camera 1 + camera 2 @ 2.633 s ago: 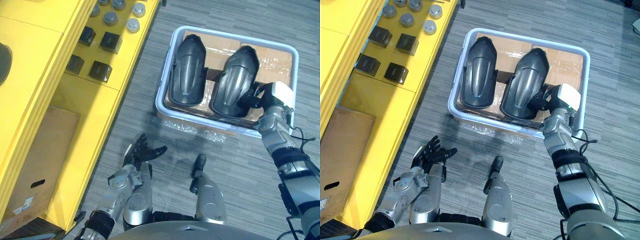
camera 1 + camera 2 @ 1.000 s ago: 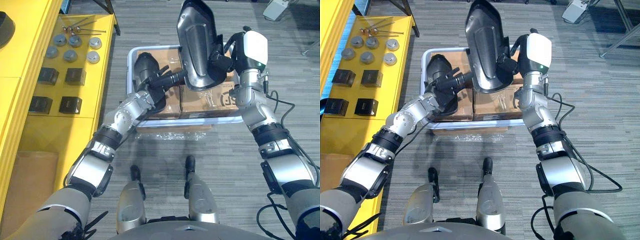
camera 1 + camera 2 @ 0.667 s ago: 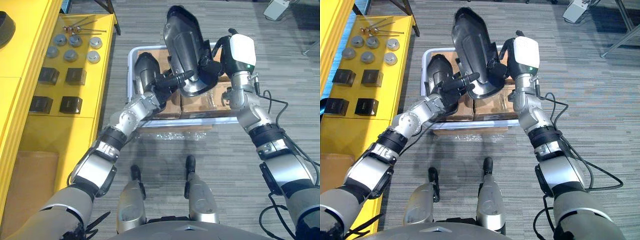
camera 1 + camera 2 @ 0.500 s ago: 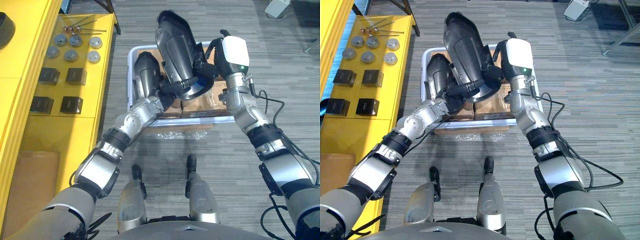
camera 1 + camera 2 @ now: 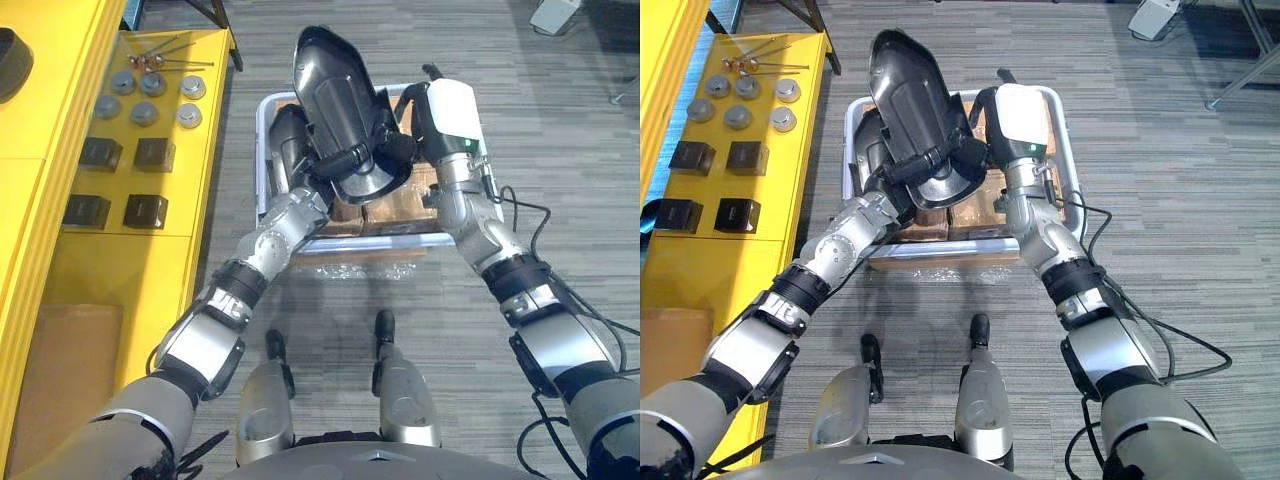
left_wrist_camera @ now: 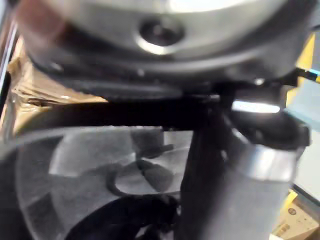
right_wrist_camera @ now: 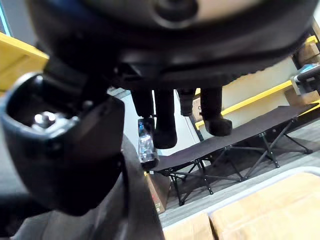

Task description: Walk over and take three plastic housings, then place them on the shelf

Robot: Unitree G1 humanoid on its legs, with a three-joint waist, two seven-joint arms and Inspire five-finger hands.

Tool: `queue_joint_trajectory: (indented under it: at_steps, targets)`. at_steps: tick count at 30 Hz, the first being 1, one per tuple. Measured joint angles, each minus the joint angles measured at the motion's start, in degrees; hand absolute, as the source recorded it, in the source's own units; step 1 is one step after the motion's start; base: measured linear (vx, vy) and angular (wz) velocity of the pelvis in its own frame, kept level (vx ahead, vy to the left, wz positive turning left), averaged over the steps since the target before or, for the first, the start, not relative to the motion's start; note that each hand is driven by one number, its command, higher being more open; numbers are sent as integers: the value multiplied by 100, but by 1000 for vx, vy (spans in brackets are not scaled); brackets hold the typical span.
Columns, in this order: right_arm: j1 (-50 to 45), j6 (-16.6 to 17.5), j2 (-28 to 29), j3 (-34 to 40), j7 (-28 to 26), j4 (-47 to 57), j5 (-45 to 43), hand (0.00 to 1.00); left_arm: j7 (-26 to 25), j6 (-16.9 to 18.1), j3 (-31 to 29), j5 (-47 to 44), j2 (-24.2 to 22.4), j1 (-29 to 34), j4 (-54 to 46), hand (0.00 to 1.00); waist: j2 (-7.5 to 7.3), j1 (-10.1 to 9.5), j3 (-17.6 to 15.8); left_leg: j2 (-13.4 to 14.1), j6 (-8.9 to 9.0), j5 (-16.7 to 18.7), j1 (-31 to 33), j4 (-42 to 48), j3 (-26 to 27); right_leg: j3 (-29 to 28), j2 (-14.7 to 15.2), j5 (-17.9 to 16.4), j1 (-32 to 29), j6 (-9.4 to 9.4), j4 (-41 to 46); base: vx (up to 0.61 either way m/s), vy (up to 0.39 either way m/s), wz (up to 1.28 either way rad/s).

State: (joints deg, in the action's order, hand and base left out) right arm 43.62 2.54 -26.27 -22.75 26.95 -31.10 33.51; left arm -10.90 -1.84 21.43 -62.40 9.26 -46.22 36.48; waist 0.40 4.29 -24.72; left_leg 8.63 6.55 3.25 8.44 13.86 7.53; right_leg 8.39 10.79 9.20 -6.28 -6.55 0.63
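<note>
Because the housing (image 5: 335,90) is long and stands nearly on end, both hands work its near, lower end. The right hand (image 5: 395,150) is curled over the right rim in a firm clamp. The left hand (image 5: 335,170) lays its thumb across the face, its fingers behind the housing, which I read as a prop more than a grip. Whether its fingers hook the rim I cannot tell. Tilted up and away like this, the housing hangs clear above the bin (image 5: 262,150), which should let it swing toward the shelf (image 5: 60,260) on the left without catching. Under and beyond it, a second housing (image 5: 285,140) lies in the bin on cardboard (image 5: 400,205). Farther along the shelf sit black blocks (image 5: 155,153) and grey discs (image 5: 145,112), well apart from the bin.

The eye views give this whole layout. The right wrist view adds the pinch itself: the thumb (image 7: 65,150) on one side of the housing wall, the fingers (image 7: 165,120) on the other, and a folding cot (image 7: 240,145) far off. The left wrist view shows a grey curved housing surface (image 6: 100,165) close by, though I cannot tell which housing it is.
</note>
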Motion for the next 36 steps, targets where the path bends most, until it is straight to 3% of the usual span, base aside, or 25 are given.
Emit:
queue_joint_trajectory:
  at_steps: [9,15,16,19,24,31,34,36]
  targets:
    - [-751,244,232,72,123,424,56,0,8,218,-41,-67,-38,345,12,0,-11,51,3,24,12,45,-104,2,91,-90,-16,-8,45,2,-1,-5,7,-4]
    - [-1005,251,271,65,128,497,57,0,9,397,-42,-41,-55,411,11,0,-71,-46,10,91,30,54,-189,-18,100,-91,-84,-22,111,24,-1,0,0,0]
    - [-1122,265,311,72,129,504,57,100,9,459,-54,3,-72,440,10,0,-83,-70,16,102,32,56,-220,-27,100,-87,-96,-29,142,30,-3,0,0,0]
    - [-1223,279,419,75,124,504,75,100,10,472,-130,141,-77,490,8,0,-117,-81,13,101,32,55,-257,-40,113,-93,-95,-30,164,31,-3,0,0,0]
    - [-1502,313,470,69,94,504,140,100,-225,565,-212,1174,-83,744,-154,0,-259,-106,31,99,39,52,-375,-110,115,-84,-97,-53,256,40,-5,0,0,0]
    - [-2006,60,551,444,39,1201,-974,100,-1325,815,-386,2818,-113,1297,-1056,0,-310,-102,52,98,41,50,-426,-101,79,-53,-99,-59,329,34,-5,-1,1,1]
    - [-2350,68,599,857,-56,1864,-1519,100,-1822,842,-611,3840,-113,1562,-1414,0,-327,-98,63,99,54,65,-505,-100,86,-62,-99,-83,399,27,-1,0,0,0]
    - [-2645,241,598,1169,-261,2410,-2408,100,-2275,855,-795,4726,-115,1743,-1639,0,-379,-93,100,100,59,68,-523,-104,83,-59,-101,-93,416,23,-1,0,0,0]
